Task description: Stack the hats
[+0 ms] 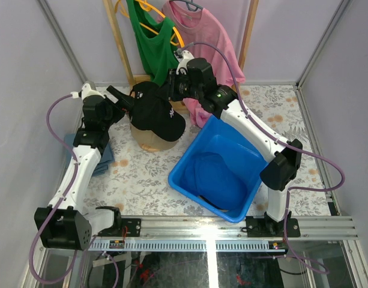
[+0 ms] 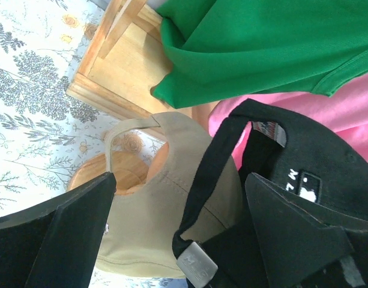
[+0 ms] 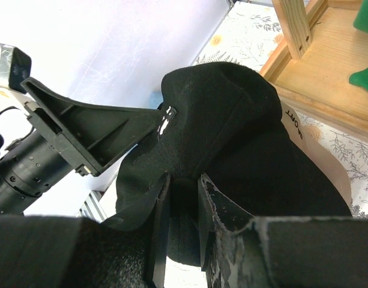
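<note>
Black cap (image 1: 158, 114) sits on top of a tan cap (image 1: 149, 141). Both rest on a wooden dome stand (image 2: 120, 172) at the far side of the table, just left of a blue bin (image 1: 190, 150). Right gripper (image 3: 180, 180): jaws clenched on a fold of the black cap's cloth. Left gripper (image 2: 180, 180): jaws spread wide, grasping nothing, straddling the rear straps of both caps. Green shirt (image 2: 262, 48) and pink shirt (image 1: 202, 36) hang behind.
</note>
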You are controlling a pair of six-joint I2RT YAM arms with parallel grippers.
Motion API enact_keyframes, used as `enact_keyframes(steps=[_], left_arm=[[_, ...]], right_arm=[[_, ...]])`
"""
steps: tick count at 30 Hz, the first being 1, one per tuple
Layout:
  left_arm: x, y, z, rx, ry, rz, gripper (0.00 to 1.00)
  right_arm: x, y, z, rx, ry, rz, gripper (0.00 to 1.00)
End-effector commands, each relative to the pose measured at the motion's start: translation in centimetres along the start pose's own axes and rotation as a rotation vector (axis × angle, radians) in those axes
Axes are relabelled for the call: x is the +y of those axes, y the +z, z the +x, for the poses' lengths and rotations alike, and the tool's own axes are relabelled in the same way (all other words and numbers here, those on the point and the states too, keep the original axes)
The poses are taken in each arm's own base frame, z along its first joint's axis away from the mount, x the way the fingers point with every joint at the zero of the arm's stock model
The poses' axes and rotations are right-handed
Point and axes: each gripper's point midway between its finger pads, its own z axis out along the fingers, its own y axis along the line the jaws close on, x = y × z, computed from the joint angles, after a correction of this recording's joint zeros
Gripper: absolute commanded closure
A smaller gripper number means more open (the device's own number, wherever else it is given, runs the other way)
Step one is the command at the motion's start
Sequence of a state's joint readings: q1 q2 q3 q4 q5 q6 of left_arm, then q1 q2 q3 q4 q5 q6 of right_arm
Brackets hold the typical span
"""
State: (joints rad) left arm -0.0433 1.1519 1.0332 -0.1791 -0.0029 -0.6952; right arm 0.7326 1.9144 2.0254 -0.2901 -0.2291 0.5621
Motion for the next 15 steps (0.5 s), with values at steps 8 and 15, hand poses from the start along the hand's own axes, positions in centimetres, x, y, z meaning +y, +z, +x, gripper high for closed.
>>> enact_keyframes(steps=[8,15], left_arm=[[-0.9,1.5,-1.7,-0.029,-0.001,0.065,0.19],[-0.9,2.6,-1.7,-0.006,-0.010,0.086,0.33]], right_arm=[[2.3,-0.2,-1.8,-0.066,-0.005,-0.083,0.81],[2.2,0.0,-1.6,-0.062,-0.006,-0.084,0.81]])
